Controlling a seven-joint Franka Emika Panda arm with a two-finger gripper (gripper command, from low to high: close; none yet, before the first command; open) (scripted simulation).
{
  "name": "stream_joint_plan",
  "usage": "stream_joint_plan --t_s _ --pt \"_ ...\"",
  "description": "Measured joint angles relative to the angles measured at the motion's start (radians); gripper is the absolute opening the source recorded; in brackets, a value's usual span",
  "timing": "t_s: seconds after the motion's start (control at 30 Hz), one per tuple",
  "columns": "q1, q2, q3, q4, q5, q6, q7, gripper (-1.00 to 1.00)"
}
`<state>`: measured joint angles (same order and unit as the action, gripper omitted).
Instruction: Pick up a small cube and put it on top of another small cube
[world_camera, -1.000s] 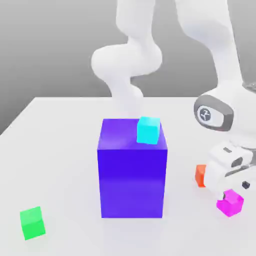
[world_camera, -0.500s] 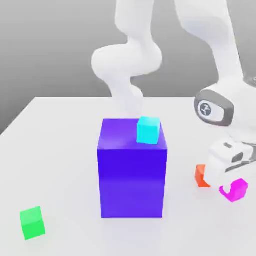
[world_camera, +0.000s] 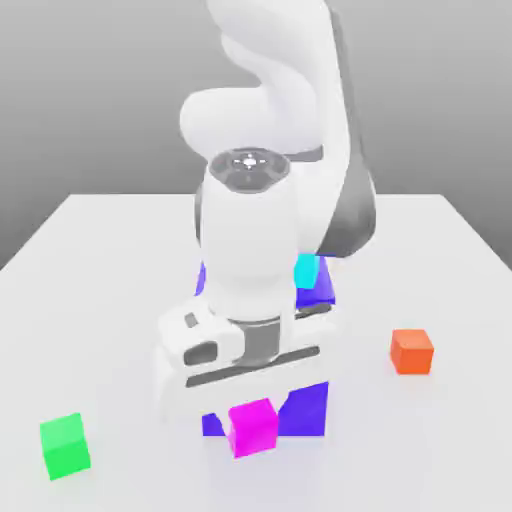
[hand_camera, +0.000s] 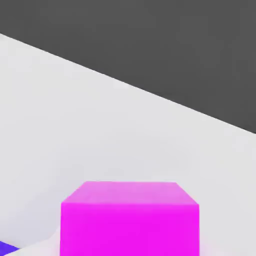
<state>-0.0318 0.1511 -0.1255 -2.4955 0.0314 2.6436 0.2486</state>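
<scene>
Magenta-pink is what I watch for, and in the exterior view the small cube (world_camera: 252, 427) hangs under my gripper (world_camera: 250, 405), which is clenched on it, clear of the worktop (world_camera: 100, 300) and in front of the big blue-violet block (world_camera: 305, 408). Behind the gripper and above it, a cyan cube (world_camera: 307, 270) sits on that block's top, mostly masked by the arm; the orange cube (world_camera: 411, 351) lies well off to one side of the gripper on the worktop, the green cube (world_camera: 65, 445) well off to the other. From the hand view, the small cube (hand_camera: 130, 220) sits square just below the hand, with a sliver of the block (hand_camera: 6, 247) at its side and bare worktop (hand_camera: 100, 135) beyond. Which cube to stack on is my call; the cyan one looks nearest. I would lift well above the block's top first, centre over the target, keep the faces parallel, descend slowly, and release only once the cube rests flat.
</scene>
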Motion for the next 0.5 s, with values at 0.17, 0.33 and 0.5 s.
stream_joint_plan --t_s 0.17,0.33,0.5 --pt "-0.147 -0.011 -0.098 0.023 0.028 -0.037 -0.233 -1.0" --pt "-0.233 0.079 -0.112 0.041 0.09 0.032 -0.372 -1.0" --pt "-0.253 0.141 -0.09 0.044 0.125 0.088 -0.4 1.0"
